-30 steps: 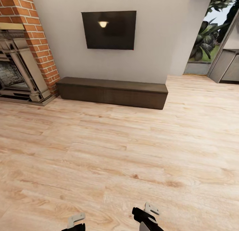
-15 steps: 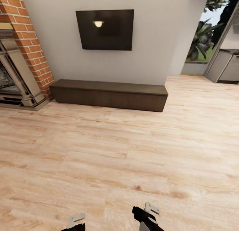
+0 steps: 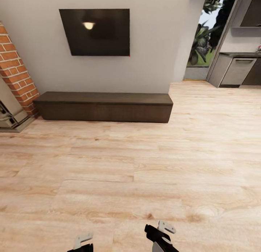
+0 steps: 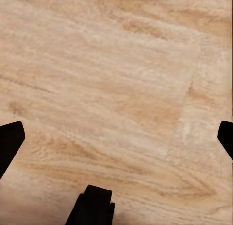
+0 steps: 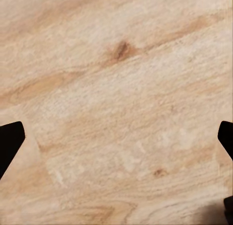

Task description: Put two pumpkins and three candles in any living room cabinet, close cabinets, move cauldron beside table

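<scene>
From my head camera, I look down across a pale wood-plank floor (image 3: 130, 165) toward a white wall. Against that wall stands the cabinet (image 3: 105, 107), a long, low, dark brown unit with flat fronts and no handles; every front I can see sits flush, so I judge it shut. It is well apart from me, with bare floor between us. A dark television (image 3: 95, 32) hangs on the wall above it. A brick fireplace (image 3: 14, 85) edges in at one side, and a doorway with greenery and grey kitchen units (image 3: 232, 69) opens at the other. At the bottom edge are the tips of my left gripper (image 3: 82, 241) and my right gripper (image 3: 162, 233), both low over the floor and holding nothing.

From my left wrist camera, I see floor planks below my left gripper (image 4: 116, 137). Its two dark fingertips (image 4: 9, 140) sit at opposite edges of the picture, spread wide and empty.

From my right wrist camera, I see the same pale planks with a small knot. My right gripper (image 5: 116, 140) is likewise spread wide, its fingertips (image 5: 9, 137) far apart with nothing between them.

With no handles to grasp, I expect the rigid wooden fronts must be hooked at an edge or seam, and the smooth faces may slip under my fingers. I would pull straight and slowly.
</scene>
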Available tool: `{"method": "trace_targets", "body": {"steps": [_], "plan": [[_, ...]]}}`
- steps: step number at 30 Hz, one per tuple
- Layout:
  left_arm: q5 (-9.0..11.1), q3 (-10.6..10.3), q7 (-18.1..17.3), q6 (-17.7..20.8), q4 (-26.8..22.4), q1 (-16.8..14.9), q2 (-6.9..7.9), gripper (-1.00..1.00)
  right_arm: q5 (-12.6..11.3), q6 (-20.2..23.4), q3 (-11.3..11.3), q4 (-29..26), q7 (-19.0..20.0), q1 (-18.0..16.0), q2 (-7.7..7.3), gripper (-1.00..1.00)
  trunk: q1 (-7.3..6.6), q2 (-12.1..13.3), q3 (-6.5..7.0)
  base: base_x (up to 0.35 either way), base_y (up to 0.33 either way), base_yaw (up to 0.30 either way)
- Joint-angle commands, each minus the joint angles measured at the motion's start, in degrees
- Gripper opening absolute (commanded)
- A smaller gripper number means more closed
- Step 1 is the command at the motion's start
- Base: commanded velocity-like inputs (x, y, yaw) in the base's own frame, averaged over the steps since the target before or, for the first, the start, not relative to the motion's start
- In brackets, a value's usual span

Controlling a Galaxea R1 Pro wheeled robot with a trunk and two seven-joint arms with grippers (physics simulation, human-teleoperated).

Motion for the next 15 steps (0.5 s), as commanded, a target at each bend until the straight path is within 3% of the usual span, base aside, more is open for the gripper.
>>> {"method": "trace_targets", "body": {"steps": [1,6,15], "plan": [[0.6,-0.4,0.3,-0.2,0.0,0.0,0.02,1.00,-0.6,-0.4,0.5,0.1,-0.3,0.0,0.00,1.00,0.03,0.0,-0.04,0.320,0.041,-0.036],[0.6,-0.4,0.3,-0.2,0.0,0.0,0.03,1.00,-0.6,-0.4,0.5,0.0,-0.3,-0.1,0.00,1.00,0.03,0.0,-0.04,0.321,0.054,-0.011],[0.6,-0.4,0.3,-0.2,0.0,0.0,0.01,1.00,-0.6,-0.4,0.5,0.0,-0.3,-0.1,0.00,1.00,0.03,0.0,-0.04,0.297,0.152,-0.001]]}}
